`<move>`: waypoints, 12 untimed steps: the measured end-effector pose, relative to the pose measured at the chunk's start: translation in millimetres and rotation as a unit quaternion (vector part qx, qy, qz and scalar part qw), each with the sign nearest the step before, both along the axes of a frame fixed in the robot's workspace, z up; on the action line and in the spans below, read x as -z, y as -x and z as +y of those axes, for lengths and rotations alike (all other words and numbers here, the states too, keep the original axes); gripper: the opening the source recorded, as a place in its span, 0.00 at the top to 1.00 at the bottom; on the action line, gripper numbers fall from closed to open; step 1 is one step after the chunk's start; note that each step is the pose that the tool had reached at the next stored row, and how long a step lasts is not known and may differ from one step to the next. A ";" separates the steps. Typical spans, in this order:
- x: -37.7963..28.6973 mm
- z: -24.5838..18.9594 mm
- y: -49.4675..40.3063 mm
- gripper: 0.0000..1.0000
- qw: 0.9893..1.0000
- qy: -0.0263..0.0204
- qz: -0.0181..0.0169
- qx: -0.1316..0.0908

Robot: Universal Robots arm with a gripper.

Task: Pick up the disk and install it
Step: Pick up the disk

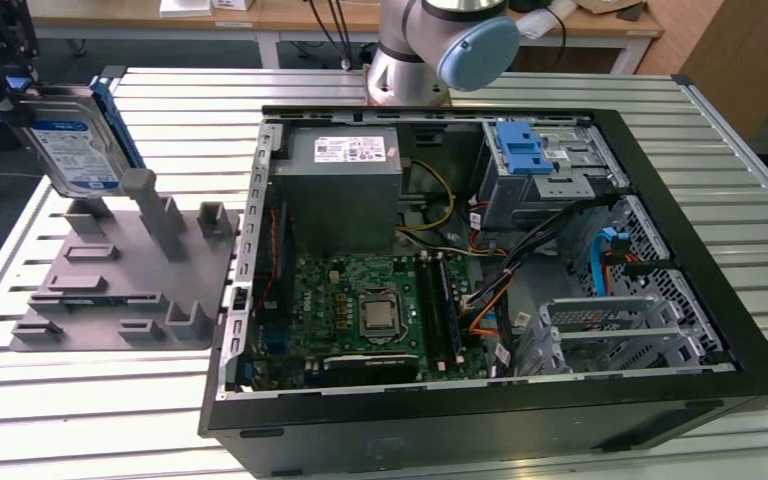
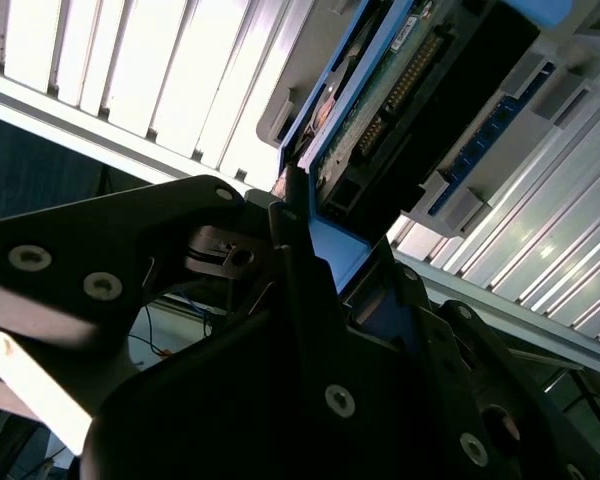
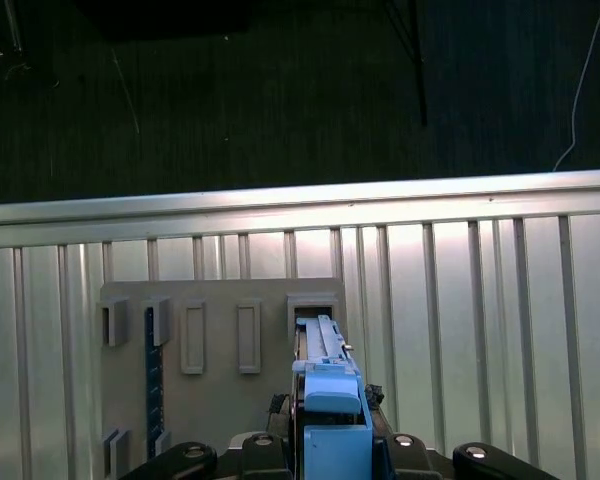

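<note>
Silver blue-framed hard-drive disk (image 1: 75,140) pinched by its edge in closed black gripper (image 3: 330,410): might twist, catching grey slotted stand (image 1: 117,290).

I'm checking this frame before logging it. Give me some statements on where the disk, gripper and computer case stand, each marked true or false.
1. The disk is already inside the computer case. False: it stands upright outside it, above the grey fixture.
2. The gripper is shut on the disk's blue frame. True.
3. The case is open, with its motherboard showing. True.
4. The grey fixture sits on the exterior view's right of the case. False: it sits on its left.
</note>
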State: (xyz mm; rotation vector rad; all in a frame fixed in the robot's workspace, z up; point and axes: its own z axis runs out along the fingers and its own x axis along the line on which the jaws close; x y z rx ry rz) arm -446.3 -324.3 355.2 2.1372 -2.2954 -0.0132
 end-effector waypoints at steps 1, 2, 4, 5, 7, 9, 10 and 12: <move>0.0 0.0 0.0 0.64 1.000 0.000 0.000 0.000; -0.7 0.0 0.0 0.64 1.000 0.000 0.000 0.000; -1.4 0.0 0.0 0.64 1.000 0.000 0.000 0.000; -1.6 0.0 0.0 0.64 1.000 0.000 0.000 0.000; -2.0 0.0 0.0 0.64 1.000 0.000 0.000 0.000; -3.0 0.0 0.0 0.64 1.000 0.000 0.000 0.000; -3.2 0.0 0.0 0.64 1.000 0.000 0.000 0.000; -3.5 0.0 0.0 0.64 1.000 0.000 0.000 0.000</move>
